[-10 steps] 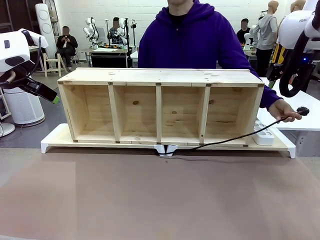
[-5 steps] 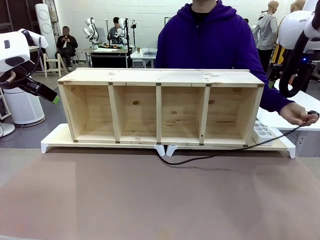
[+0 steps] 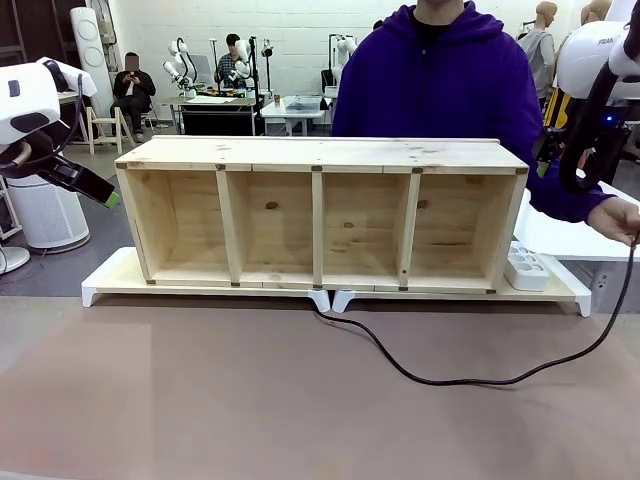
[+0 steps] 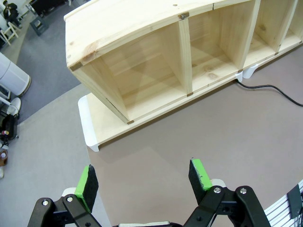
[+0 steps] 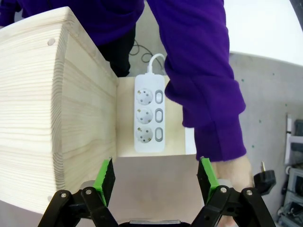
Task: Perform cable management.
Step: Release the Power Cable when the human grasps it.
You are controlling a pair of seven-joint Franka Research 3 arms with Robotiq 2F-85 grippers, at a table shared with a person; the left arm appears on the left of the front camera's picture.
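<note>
The black cable comes out of the gap under the wooden shelf, loops across the brown mat and rises at the right edge to the person's hand. In the right wrist view that hand holds the round black plug beside the shelf's end. My right gripper hangs open above the white power strip, holding nothing. My left gripper is open over the mat near the shelf's left end, far from the cable. In the front view the left gripper hovers off the table's left side.
The shelf stands on two low wooden boards at the mat's far edge. The power strip lies on the right board beside the shelf. The person in a purple hoodie stands behind the shelf. A white table is at the right.
The person has stepped to the right and drawn the plug farther right and up. The cable's slack has slid forward into a wide loop on the mat. Both arms are still.
</note>
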